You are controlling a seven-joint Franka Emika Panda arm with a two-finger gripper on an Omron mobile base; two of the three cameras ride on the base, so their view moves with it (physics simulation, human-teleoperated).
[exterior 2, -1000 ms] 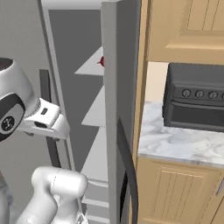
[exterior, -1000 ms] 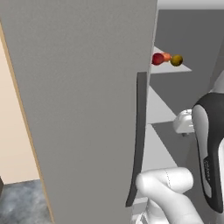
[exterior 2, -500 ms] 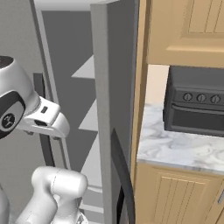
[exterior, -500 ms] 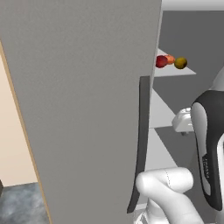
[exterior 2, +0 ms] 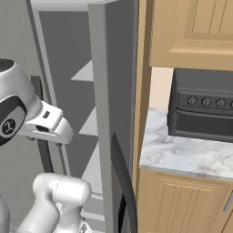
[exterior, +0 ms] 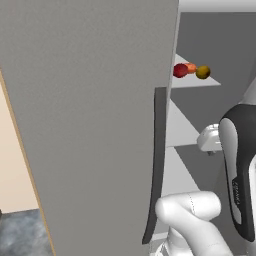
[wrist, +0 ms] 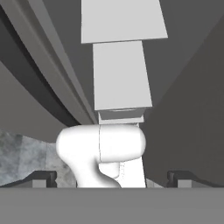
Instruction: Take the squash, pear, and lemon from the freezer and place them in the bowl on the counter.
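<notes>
The freezer (exterior: 90, 115) stands with its broad grey left door shut, its dark curved handle (exterior: 155, 165) at the door's edge, and its right door swung open towards me. On an upper inner shelf (exterior: 192, 82) lie three small pieces of produce: a red one (exterior: 180, 70), an orange one (exterior: 191, 67) and a yellow-brown one (exterior: 203, 72). They are too small to tell which is squash, pear or lemon. My gripper (wrist: 111, 178) is open, its fingertips (wrist: 43, 177) far apart with nothing between them. The hand (exterior: 210, 140) hangs in front of the lower shelves, well below the produce. The bowl is out of view.
Right of the freezer, a second grey door (exterior 2: 111, 91) with a dark curved handle (exterior 2: 124, 177) stands edge-on. Beyond it lies the marble counter (exterior 2: 182, 157) with a dark toaster oven (exterior 2: 205, 109) on it. Wooden cabinets (exterior 2: 191, 32) hang above, more below.
In the right base view the grey door edge has slid a little left and now hides the red piece seen a second ago. The arm has hardly moved and the gripper stays open.
</notes>
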